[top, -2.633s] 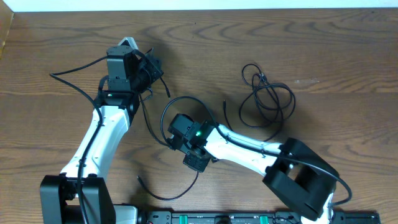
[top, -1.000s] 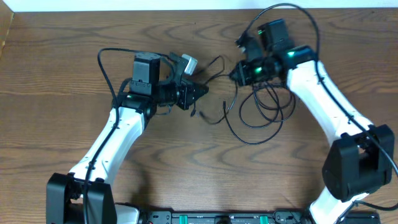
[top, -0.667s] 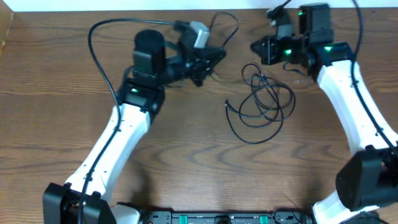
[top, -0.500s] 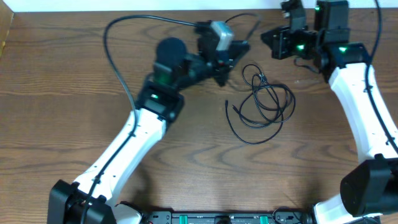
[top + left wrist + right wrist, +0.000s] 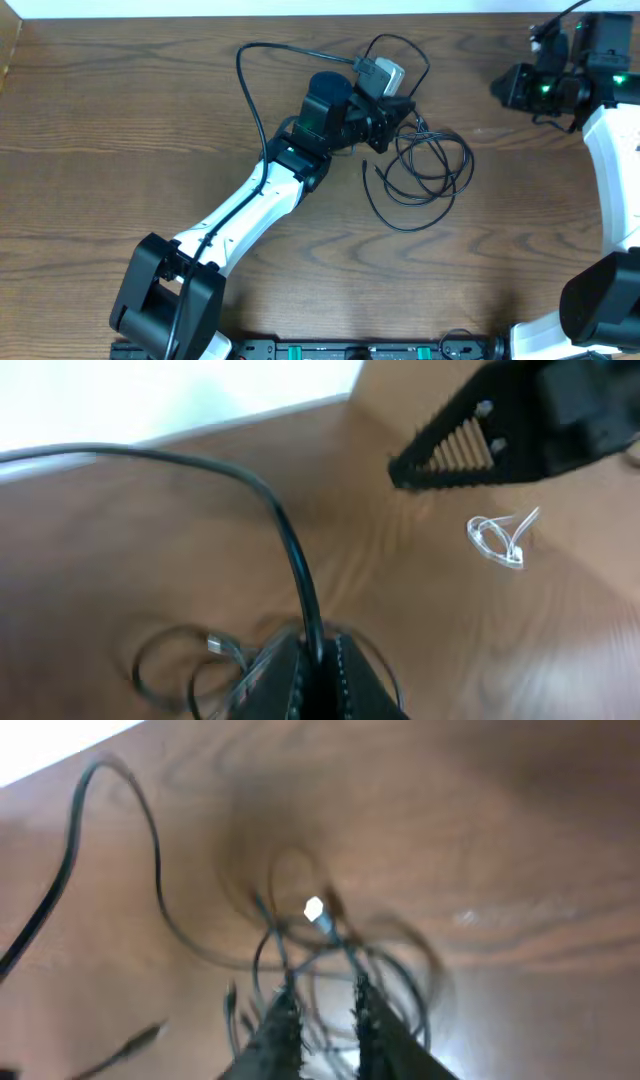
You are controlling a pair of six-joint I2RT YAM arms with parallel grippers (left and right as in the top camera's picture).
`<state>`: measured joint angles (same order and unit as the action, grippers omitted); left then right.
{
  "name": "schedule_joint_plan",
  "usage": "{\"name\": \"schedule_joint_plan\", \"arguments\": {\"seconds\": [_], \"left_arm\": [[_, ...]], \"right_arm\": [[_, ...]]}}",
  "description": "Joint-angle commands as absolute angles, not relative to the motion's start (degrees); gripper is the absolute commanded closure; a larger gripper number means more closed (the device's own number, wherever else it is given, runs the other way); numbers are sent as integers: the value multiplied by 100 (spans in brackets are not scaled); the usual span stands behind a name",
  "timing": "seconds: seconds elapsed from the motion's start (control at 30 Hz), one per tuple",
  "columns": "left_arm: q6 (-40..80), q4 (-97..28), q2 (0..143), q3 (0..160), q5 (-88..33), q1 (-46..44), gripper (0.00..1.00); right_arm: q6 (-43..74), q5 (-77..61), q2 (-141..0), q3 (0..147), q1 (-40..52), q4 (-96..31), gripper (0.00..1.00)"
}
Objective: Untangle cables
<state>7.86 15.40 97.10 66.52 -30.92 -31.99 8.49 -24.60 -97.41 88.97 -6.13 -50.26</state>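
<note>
The work is at its pulling-apart step. The left pincer (image 5: 318,648) is clenched on a thin black flexible cord (image 5: 285,530), which rises from between its fingers and arcs up and away to one side. Just ahead of and beneath that pincer lies the loose heap of thin black looped cords (image 5: 430,165), with several rings overlapping and one free plug end trailing out. The held cord seems to run down into the heap, though where it joins is too fine to tell.

The right pincer (image 5: 323,992) hangs well apart from the left one. Its fingers are parted a little with nothing between them, and the heap lies ahead of and below it, blurred in its own view. No white cord shows.

One strand looks singled out and the rest untouched, so the task seems early. The next move calls for drawing the held cord sideways, away from the pile. The right pincer would need to come down on a separate loop to hold the pile back, or the whole heap may drag along.

The surface is a brown wood-grain tabletop (image 5: 120,120). A small clear plastic loop (image 5: 500,538) lies on it just under the right pincer. A white wall strip (image 5: 300,8) borders the table's far edge.
</note>
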Motion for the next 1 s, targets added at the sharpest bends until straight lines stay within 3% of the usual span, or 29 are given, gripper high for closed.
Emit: {"name": "schedule_joint_plan", "arguments": {"seconds": [0.0,0.03,0.13,0.2,0.37,0.57,0.73,0.77,0.87,0.9,0.97], "left_arm": [[451,1020,9697,6746,-3076,-3205,92],[451,899,9697,6746,-3076,-3205,92],[451,805,9697,6746,-3076,-3205,92],[381,718,9697,6746,-3076,-3205,92],[-23,287,9697,6746,-3079,-3205,92],[-21,172,9697,6746,-3079,-3205,93],[-21,169,9697,6746,-3079,-3205,92],[-21,169,9697,6746,-3079,-3205,92],[-21,134,9697,6746,-3079,-3205,92],[-21,117,9697,6746,-3079,-3205,92],[-25,14,9697,6746,-3076,-3205,92]], "right_arm": [[1358,-2746,-9636,8589,-215,-5426,65],[1855,-2799,-9636,8447,-128,-5448,63],[3256,-2801,-9636,7920,69,-5266,39],[4217,-2797,-9636,7196,183,-4547,40],[5135,-2886,-9638,5972,196,-2038,39],[5579,-2749,-9640,5415,379,-950,41],[6097,-2265,-9719,5266,617,-895,40],[6125,-2217,-9734,5256,644,-888,42],[5931,-1946,-9776,5231,727,-722,91],[5791,-1935,-9776,5231,729,-620,97],[5664,-2018,-9773,5231,716,-462,99]]}}
